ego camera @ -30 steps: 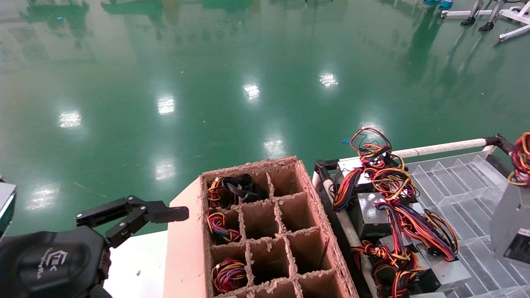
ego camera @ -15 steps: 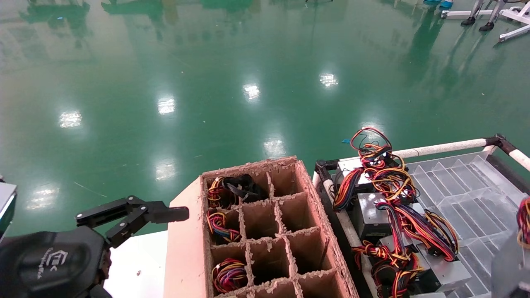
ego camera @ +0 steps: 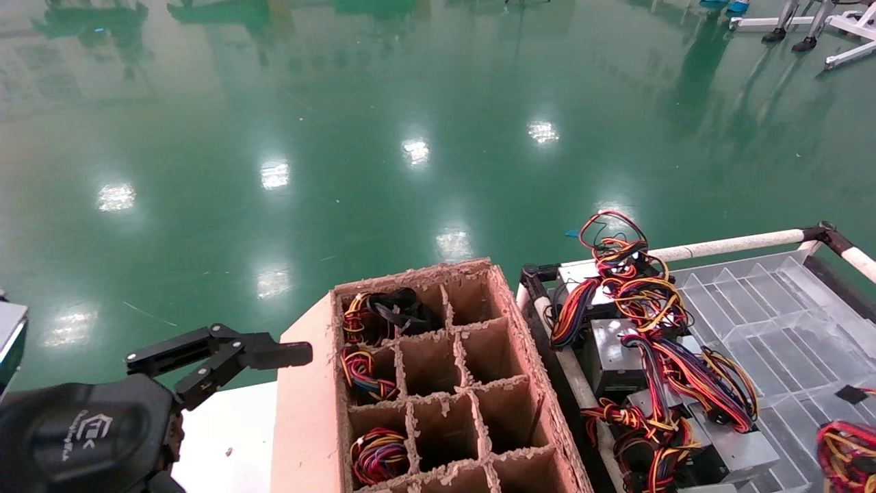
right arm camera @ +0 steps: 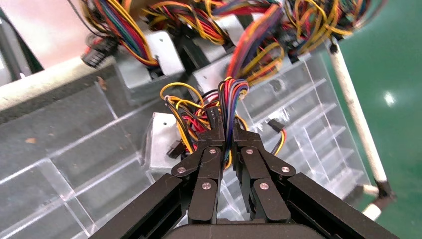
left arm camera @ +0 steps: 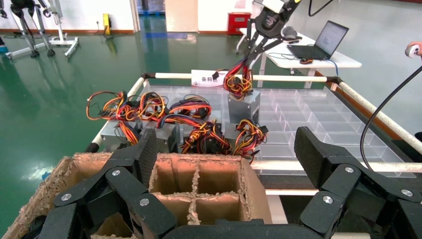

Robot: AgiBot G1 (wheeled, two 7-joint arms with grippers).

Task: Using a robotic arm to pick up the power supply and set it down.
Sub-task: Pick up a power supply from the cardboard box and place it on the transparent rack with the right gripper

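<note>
My right gripper [right arm camera: 226,125] is shut on the looped red, yellow and purple wires [right arm camera: 230,92] of the power supply [right arm camera: 160,142]. Its grey metal box hangs just below the jaws, over the clear plastic tray [right arm camera: 74,169]. The left wrist view shows the same power supply [left arm camera: 244,103] farther off, low over the tray and hanging from the right arm's gripper [left arm camera: 245,64]. In the head view only its wire bundle [ego camera: 846,448] shows, at the bottom right corner. My left gripper [ego camera: 226,356] stays open beside the cardboard box, holding nothing.
A divided cardboard box [ego camera: 308,411] holds wire bundles in several of its cells. Other power supplies [ego camera: 616,349] with tangled wires lie along the near side of the clear tray [ego camera: 773,308]. A white rail [ego camera: 732,244] frames the tray. Green floor lies beyond.
In the head view the held power supply has dropped from the right edge down to the bottom right corner, until only its wires show. The left arm has not moved.
</note>
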